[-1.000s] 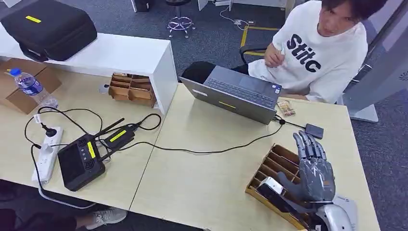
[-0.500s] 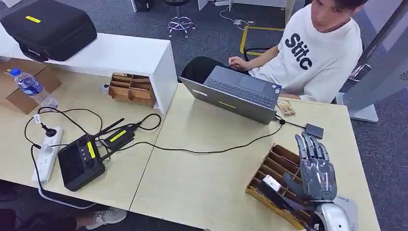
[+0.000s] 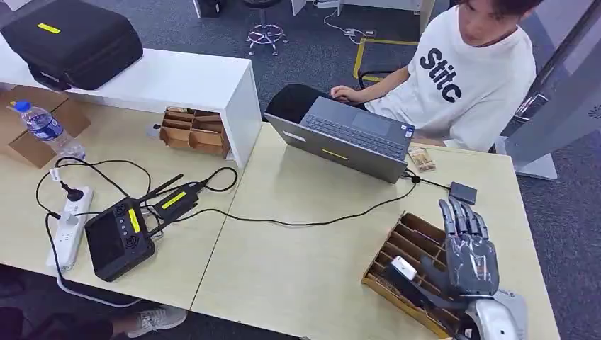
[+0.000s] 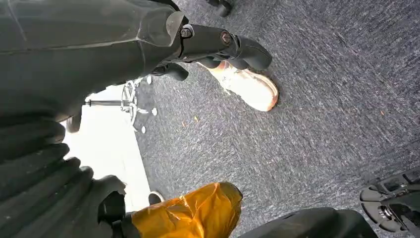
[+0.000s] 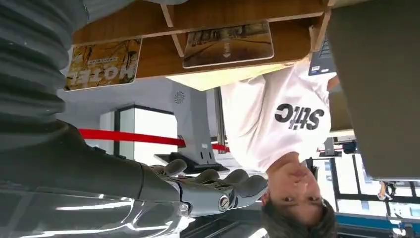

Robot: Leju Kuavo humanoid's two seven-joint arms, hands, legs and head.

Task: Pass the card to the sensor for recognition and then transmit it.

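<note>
— Fingers (image 3: 461, 216) on the right hand (image 3: 468, 256) are stretching out straight over the wooden tray (image 3: 407, 234), with the thumb held out from the palm.

— And the left hand (image 4: 54, 64)?

— Hanging over grey carpet (image 4: 322, 109); its fingers are loosely extended.

— Beyond the tray?

— A small black box (image 3: 463, 192) is lying near the fingertips, cabled to the laptop (image 3: 347, 138) where a person (image 3: 461, 78) is sitting.
</note>
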